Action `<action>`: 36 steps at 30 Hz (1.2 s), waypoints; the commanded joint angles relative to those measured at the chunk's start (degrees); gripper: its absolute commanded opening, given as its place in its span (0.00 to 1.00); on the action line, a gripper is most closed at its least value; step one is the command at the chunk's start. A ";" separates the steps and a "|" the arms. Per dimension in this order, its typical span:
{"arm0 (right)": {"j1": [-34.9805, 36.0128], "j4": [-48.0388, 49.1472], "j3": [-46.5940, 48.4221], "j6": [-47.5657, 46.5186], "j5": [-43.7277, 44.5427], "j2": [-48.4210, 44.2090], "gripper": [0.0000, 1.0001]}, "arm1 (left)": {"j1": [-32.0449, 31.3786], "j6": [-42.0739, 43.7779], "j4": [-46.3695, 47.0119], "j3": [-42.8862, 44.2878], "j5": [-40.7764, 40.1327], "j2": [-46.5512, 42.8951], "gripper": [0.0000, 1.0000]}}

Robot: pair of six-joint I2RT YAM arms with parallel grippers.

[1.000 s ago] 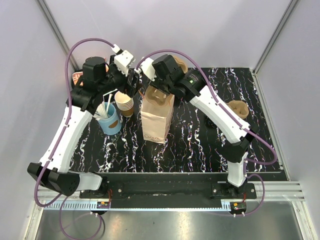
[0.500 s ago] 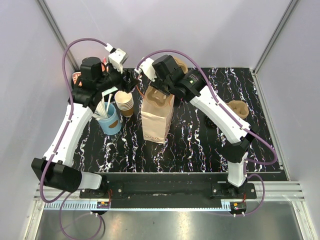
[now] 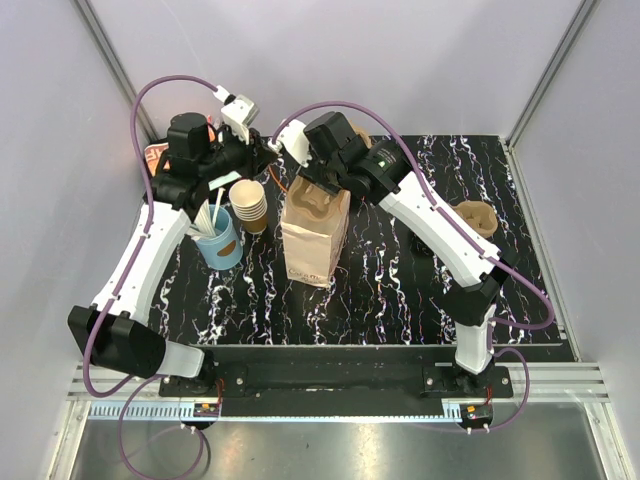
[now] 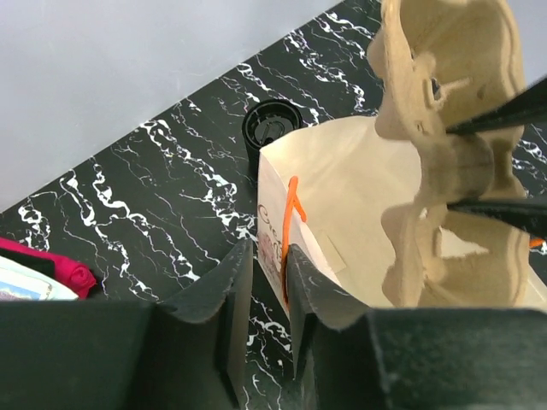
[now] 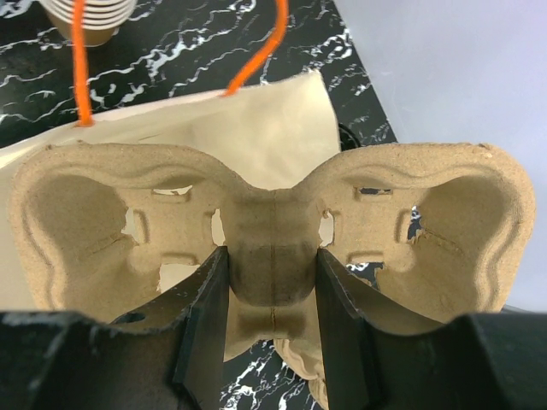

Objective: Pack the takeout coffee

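A brown paper bag [image 3: 312, 245] with orange handles stands open in the middle of the table. Over its mouth my right gripper [image 5: 272, 256] is shut on the centre rib of a pulp cup tray [image 5: 273, 213], which hangs upright, partly inside the bag. My left gripper [image 4: 269, 248] has its jaws narrowed round an orange handle [image 4: 291, 222]. The takeout coffee [image 4: 272, 125] shows its black lid just beyond the bag in the left wrist view. In the top view the arms hide it.
A stack of lidless paper cups [image 3: 248, 205] and a blue cup with white sticks [image 3: 218, 240] stand left of the bag. A second pulp tray [image 3: 478, 218] lies at the right. Something red [image 4: 51, 269] lies by the left wall.
My left gripper's jaws have drawn together round an orange handle, and that arm has shifted slightly. The right arm and the tray have stayed put.
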 commanded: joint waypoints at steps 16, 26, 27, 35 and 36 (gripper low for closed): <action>1.55 -4.90 0.19 -3.15 -6.13 0.11 0.33 | 0.05 -3.32 5.31 -3.04 -3.69 -0.07 0.17; 2.43 -5.69 -0.78 -4.12 -6.75 1.25 0.32 | 0.05 -3.76 5.48 -3.65 -3.43 -0.34 0.15; 2.51 -5.78 -1.04 -4.12 -6.83 1.34 0.32 | 0.05 -3.76 5.49 -3.65 -3.43 -0.43 0.15; 3.04 -5.78 -2.54 -3.95 -7.19 2.57 0.32 | -0.04 -4.03 5.66 -4.27 -3.34 -0.78 0.15; 3.04 -5.78 -2.45 -3.86 -7.10 2.83 0.32 | 0.05 -3.85 5.75 -4.36 -3.52 -0.86 0.15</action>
